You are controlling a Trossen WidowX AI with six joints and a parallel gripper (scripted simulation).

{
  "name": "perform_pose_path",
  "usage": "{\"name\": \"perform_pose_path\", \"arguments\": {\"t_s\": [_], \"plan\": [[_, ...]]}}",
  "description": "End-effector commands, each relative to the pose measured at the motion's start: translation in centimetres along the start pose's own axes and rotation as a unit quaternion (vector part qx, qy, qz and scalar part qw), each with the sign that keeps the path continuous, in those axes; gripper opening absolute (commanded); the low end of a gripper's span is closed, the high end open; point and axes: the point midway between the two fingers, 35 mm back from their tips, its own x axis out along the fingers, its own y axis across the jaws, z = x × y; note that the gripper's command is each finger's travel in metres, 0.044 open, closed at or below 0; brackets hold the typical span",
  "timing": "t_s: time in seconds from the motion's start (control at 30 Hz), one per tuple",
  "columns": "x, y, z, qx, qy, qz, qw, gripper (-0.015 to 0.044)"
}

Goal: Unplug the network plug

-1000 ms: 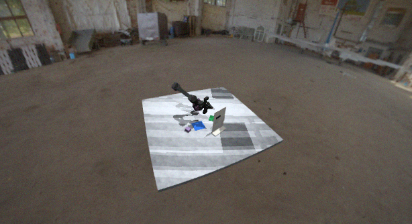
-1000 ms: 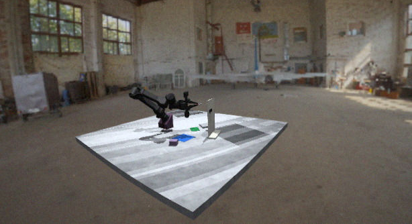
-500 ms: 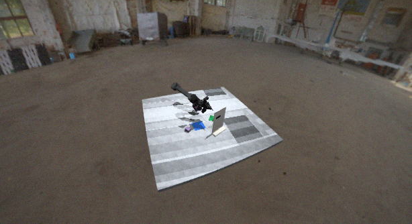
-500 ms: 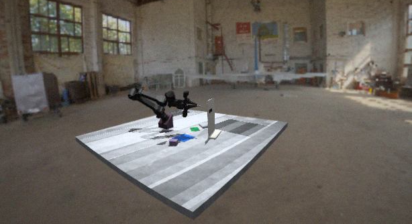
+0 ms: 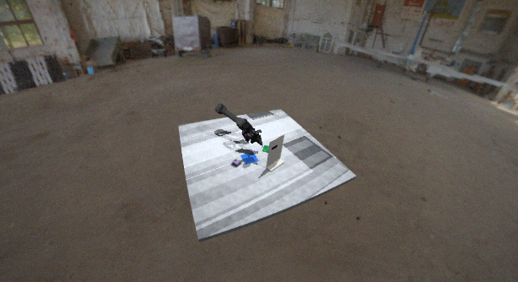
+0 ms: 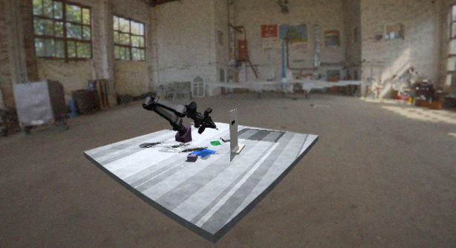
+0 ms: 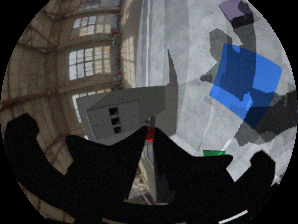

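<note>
The plug [image 7: 150,134] shows in the wrist view as a small red piece with a grey front part, held between the fingertips. My gripper [image 5: 261,144] [image 6: 216,128] [image 7: 150,130] is shut on it, above the table, pointing down toward the panel side. The upright grey panel [image 5: 275,156] [image 6: 233,139] [image 7: 152,97] stands apart from the fingertips in the exterior view. Its dark sockets [image 7: 115,120] look empty. A blue square [image 5: 250,159] [image 6: 204,153] [image 7: 266,70] and a smaller green square [image 5: 266,149] [image 6: 215,142] [image 7: 214,152] lie flat; which is the marked one is unclear. The thin tab is too small to make out.
A small purple block [image 5: 236,163] [image 6: 191,157] [image 7: 235,10] lies beside the blue square. The panel stands on a pale foot [image 5: 276,165] [image 6: 239,148]. The striped table [image 5: 219,209] [image 6: 208,214] carries arm shadows. A thin dark cable-like shape shows near the panel in the exterior view.
</note>
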Motion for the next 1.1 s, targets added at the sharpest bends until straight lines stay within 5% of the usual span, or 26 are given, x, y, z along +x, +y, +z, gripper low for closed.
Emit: {"name": "perform_pose_path", "arguments": {"t_s": [0.0,0.7,1.07], "plan": [[0.3,-1.4,1.2,0.03,-0.044,-0.047,0.997,0.0],[-1.8,-6.2,6.9,0.114,-0.276,-0.184,0.936,0.0],[-1.7,-6.5,7.1,0.116,-0.283,-0.187,0.933,0.0]]}}
